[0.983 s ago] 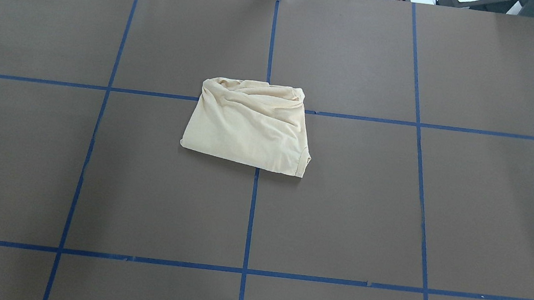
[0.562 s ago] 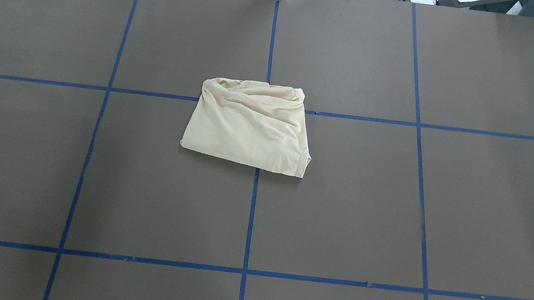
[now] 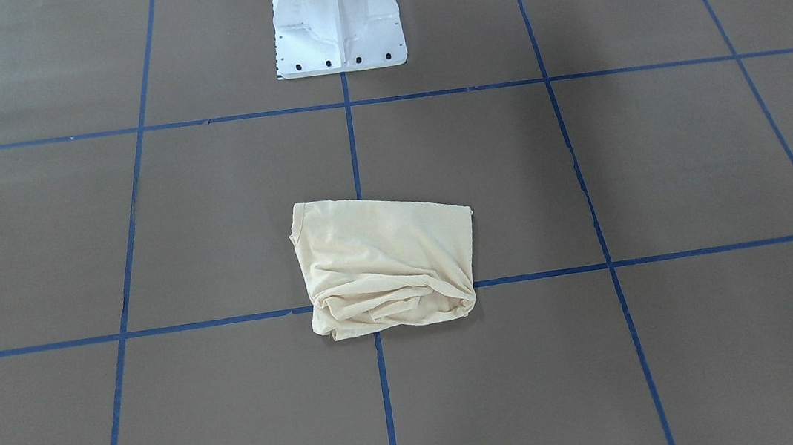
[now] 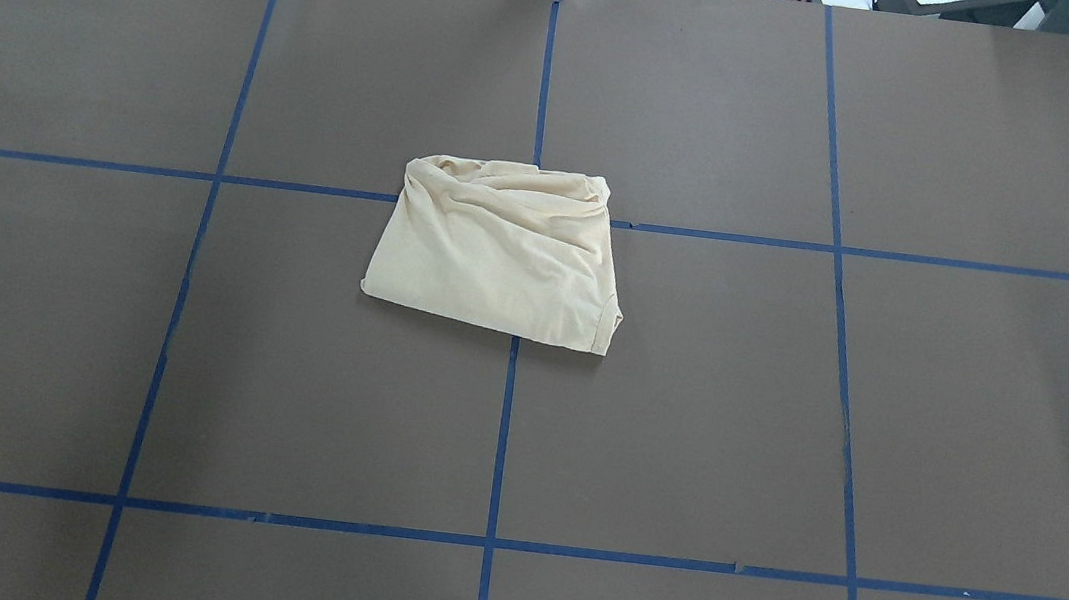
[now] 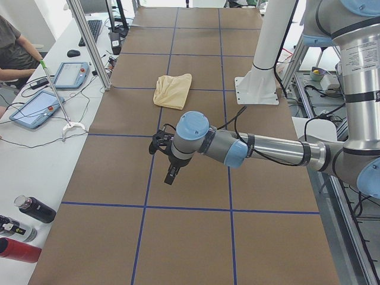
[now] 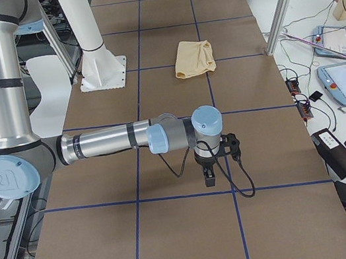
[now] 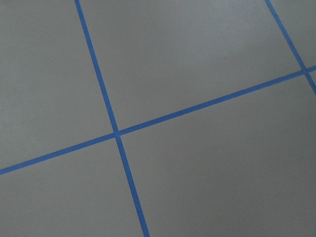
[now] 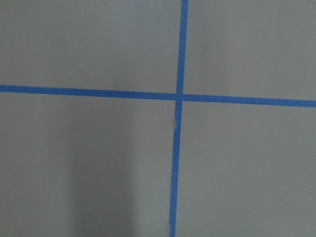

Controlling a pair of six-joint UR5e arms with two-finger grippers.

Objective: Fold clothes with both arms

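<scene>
The clothes (image 4: 499, 256) are one pale cream-yellow shirt, folded into a compact bundle on the brown table near its centre. Its far edge is wrinkled and its near edge is smooth. The print is hidden. The shirt also shows in the front view (image 3: 386, 261) and in both side views (image 5: 173, 90) (image 6: 194, 57). My left gripper (image 5: 170, 176) hangs over bare table far from the shirt, fingers pointing down. My right gripper (image 6: 210, 180) hangs likewise at the opposite end. I cannot tell whether either is open or shut. Both wrist views show only table and blue tape.
The white pedestal base (image 3: 336, 20) stands at the robot's side of the table. Blue tape lines (image 4: 503, 437) divide the brown surface into squares. A seated person (image 5: 15, 50), tablets (image 5: 31, 110) and bottles (image 5: 35, 209) are beside the table. An aluminium post (image 6: 281, 3) rises at the table's edge.
</scene>
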